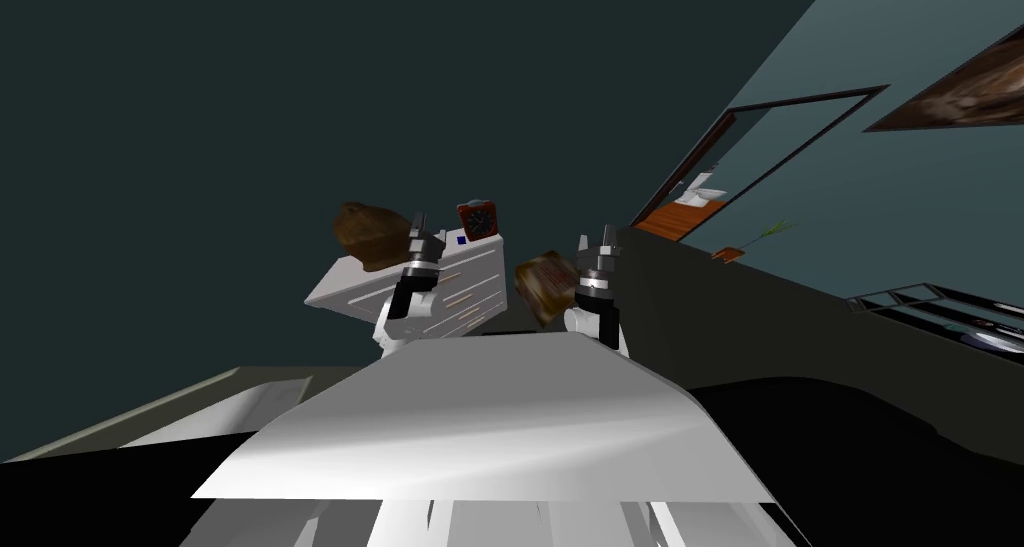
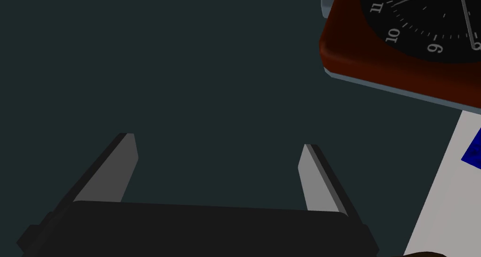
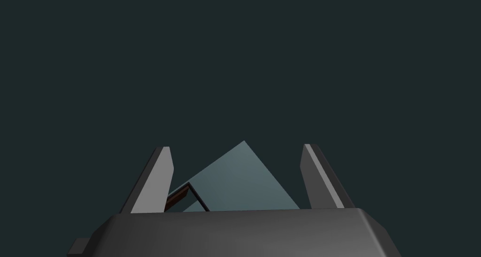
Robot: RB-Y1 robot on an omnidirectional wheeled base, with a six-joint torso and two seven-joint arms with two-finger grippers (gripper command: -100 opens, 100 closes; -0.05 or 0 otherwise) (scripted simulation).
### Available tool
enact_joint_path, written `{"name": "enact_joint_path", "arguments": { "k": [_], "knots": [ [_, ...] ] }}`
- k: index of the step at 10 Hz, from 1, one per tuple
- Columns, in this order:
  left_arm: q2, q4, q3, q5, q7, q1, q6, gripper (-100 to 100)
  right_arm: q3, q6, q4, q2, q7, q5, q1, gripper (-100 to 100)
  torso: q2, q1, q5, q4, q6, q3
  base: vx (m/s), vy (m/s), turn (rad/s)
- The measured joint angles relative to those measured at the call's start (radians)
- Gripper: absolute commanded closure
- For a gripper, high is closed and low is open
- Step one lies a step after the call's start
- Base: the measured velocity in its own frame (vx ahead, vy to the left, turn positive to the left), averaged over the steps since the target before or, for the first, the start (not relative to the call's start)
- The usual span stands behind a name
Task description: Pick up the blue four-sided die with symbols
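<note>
Because the die (image 1: pixel 462 239) sits just beside the clock (image 2: pixel 413 42): a sloppy reach could topple the clock or nudge the die off the edge.
Die: blue, on the chest of drawers (image 1: pixel 345 286), clock-end corner.
Left gripper (image 2: pixel 219 141): fingers apart, empty, pointing wide of the die.
Right gripper (image 3: pixel 236 147): fingers apart, empty.
Around: brown lump (image 1: pixel 368 235) at the opposite end.

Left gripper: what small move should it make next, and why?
Probably swing the left gripper sideways toward the blue die. It is open and points at the dark wall, off the white dresser top, while the die lies off to one side, near the clock.
</note>
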Motion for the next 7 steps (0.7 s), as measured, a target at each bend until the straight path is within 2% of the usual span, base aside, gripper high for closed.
{"name": "enact_joint_path", "arguments": {
  "k": [4,6,7],
  "knots": [
    [0.031,0.042,-0.001,0.025,0.037,-0.088,0.113,-100,0.0,0.0,0.0,0.0,0.0,0.0,0.0,0,0.0,0.0,0.0,0.0,0.0,0.0,-0.011,0.022,0.009],
    [0.034,0.05,-0.004,0.029,0.047,-0.112,0.163,-100,0.0,0.0,0.0,0.0,0.0,0.0,0.0,0,0.0,-0.001,0.0,0.0,0.0,0.0,-0.002,0.014,0.008],
    [0.041,0.072,-0.005,0.037,0.056,-0.143,0.187,-100,0.0,0.0,0.0,0.0,0.0,0.0,0.0,0,-0.001,-0.001,0.0,0.0,0.0,0.0,-0.004,0.016,0.002]
  ]
}}
